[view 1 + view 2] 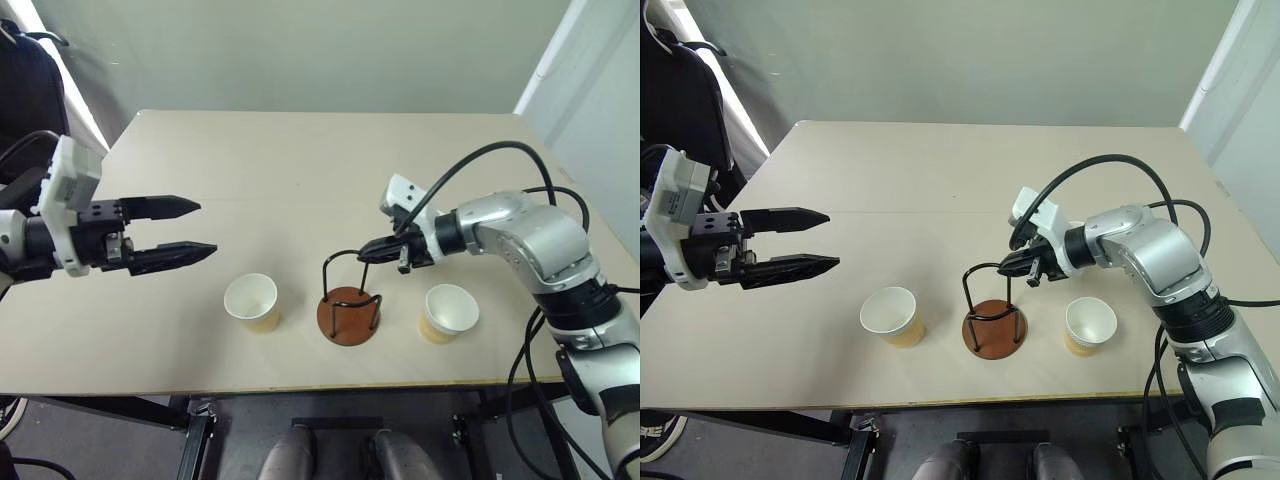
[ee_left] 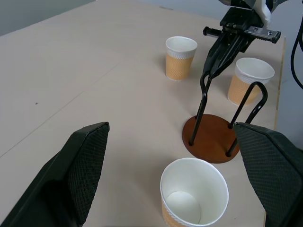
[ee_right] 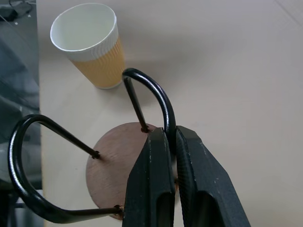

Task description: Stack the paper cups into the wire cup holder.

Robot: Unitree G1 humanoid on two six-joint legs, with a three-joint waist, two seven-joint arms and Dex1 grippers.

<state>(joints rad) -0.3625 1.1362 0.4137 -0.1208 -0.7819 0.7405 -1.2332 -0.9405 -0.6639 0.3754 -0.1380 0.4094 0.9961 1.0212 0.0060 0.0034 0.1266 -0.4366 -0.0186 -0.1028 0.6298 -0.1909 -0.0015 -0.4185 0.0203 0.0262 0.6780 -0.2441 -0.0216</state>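
Wire cup holder (image 1: 349, 305) — upright near the table's (image 1: 300, 170) front edge between two paper cups (image 1: 252, 302), one wire loop pinched by the right gripper (image 1: 372, 252); left gripper (image 1: 190, 229) gapes, empty — move it gently, base flat.

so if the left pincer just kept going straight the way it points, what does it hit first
Probably the wire cup holder. The open left pincer aims across the table toward it and the right pincer, shut on one of its wire loops. The nearest paper cup sits lower and may pass underneath, though depth is unclear.
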